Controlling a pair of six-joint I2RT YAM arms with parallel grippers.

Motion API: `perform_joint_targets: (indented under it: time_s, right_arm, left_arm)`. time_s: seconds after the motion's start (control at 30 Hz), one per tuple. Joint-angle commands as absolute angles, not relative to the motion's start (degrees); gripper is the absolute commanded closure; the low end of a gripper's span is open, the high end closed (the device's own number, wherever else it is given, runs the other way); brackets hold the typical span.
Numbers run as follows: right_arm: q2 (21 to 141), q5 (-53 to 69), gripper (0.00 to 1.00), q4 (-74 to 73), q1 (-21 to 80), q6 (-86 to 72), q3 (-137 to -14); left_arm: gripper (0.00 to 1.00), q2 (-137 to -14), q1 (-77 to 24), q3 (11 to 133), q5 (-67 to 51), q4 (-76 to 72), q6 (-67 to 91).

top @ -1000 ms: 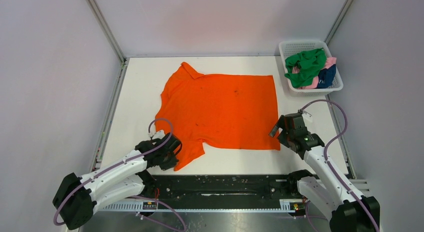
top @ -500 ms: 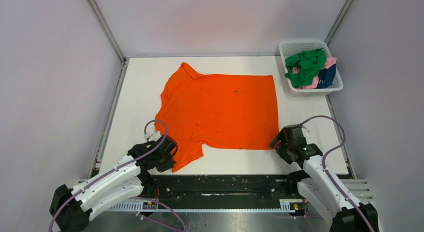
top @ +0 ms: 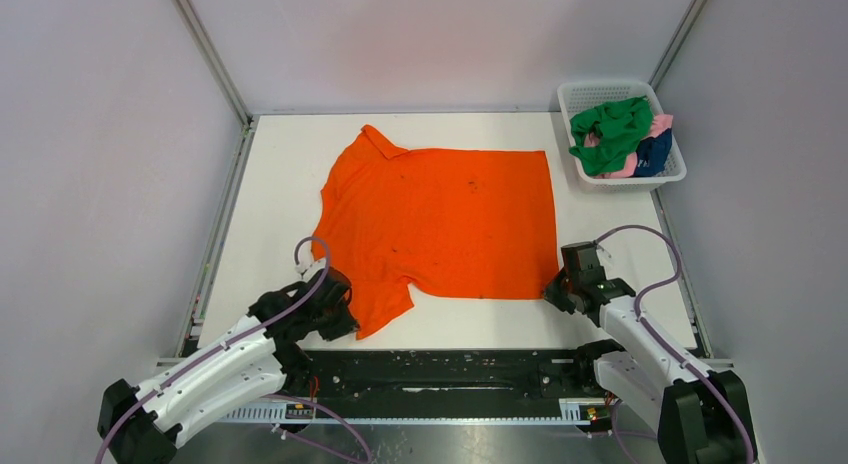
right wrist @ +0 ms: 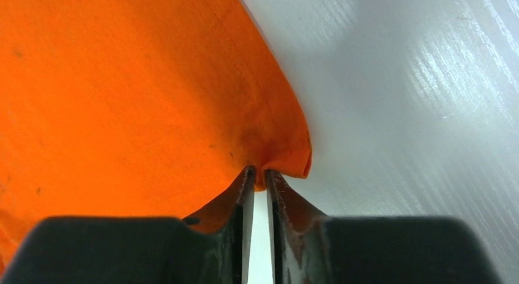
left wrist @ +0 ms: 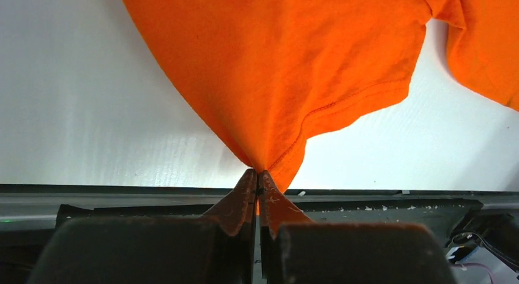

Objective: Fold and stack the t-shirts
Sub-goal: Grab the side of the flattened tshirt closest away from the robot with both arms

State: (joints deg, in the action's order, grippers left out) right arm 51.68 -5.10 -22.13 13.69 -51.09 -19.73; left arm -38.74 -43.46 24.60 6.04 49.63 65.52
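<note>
White table (top: 280, 184), pale grey walls (top: 100, 134) on three sides.

Mid-table: orange t-shirt (top: 440, 219), spread flat and mostly smooth, neck end toward the left, hem toward the right. Near sleeve reaching to the table's near edge.

Left hand (left wrist: 257, 174): closed tight on the tip of that near sleeve, fingers pressed together with no gap. Sleeve cloth drawn into a point between them, stitched hem curving off to the right. Sits low, right at the table's near edge.

Right hand (right wrist: 257, 172): pinching the near corner of the hem, at the shirt's near right. Thin slit showing between the fingers lower down, cloth caught at the tips and puckered into small folds. Bare table just to its right.

Far right corner of the table: white mesh basket (top: 575, 94), a small gap from the orange shirt. Inside, bunched together: green t-shirt (top: 612, 134) on top, pink t-shirt (top: 625, 167) beneath, navy t-shirt (top: 655, 154) against the right wall.
</note>
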Motion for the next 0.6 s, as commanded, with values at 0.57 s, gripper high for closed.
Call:
perform_joint_targets:
  time_s: [0.57]
  right_arm:
    - [54.3, -3.4, 1.00, -21.2, 13.6, -39.2, -29.2]
  left_arm:
    - [1.00, -46.9, -38.8, 38.4, 0.9, 40.8, 56.8]
